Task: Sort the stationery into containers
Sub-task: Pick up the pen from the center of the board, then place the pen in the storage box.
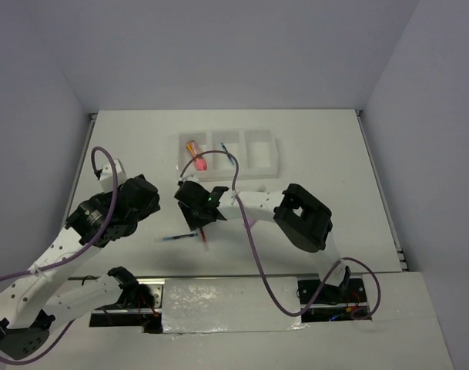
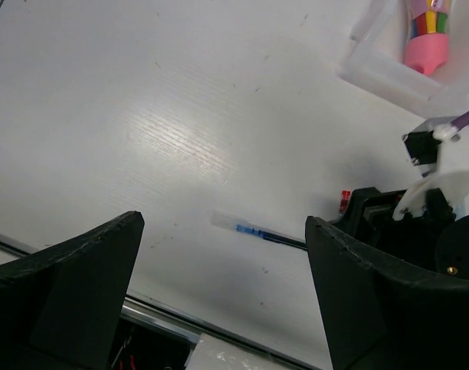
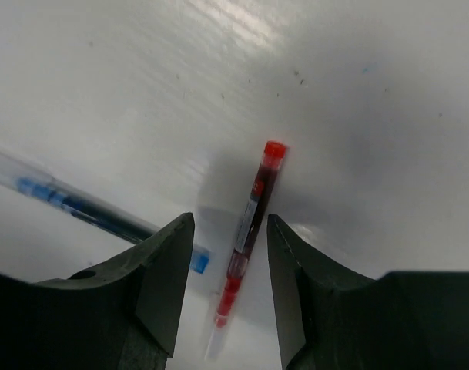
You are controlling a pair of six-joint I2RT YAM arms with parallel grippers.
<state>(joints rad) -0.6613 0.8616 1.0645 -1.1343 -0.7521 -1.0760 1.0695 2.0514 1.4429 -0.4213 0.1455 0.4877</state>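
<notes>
Two arms sit closest, bolted at the near edge: the left arm (image 1: 57, 254) bends up along the left side and the right arm (image 1: 303, 220) reaches leftward toward the middle. Beneath them spreads the white surface (image 1: 319, 154). Toward its far side rests the tray (image 1: 261, 173), three square compartments in a row. Its left compartment holds the stubby pink, orange and yellow piece (image 1: 195, 154), and a thin blue pen (image 1: 229, 151) lies slanted in the middle one. The left gripper (image 1: 142, 194) hangs over the surface left of the tray with its black fingers spread wide and nothing between them. The right gripper (image 1: 199, 204) points down just in front of the tray, its fingers partly drawn in and straddling the red pen (image 3: 249, 223). A narrow gap shows on each side of that pen, and it lies flat on the surface. Just beside the red pen, to its left, a second blue pen (image 2: 257, 231) also lies flat, apart from both grippers.
</notes>
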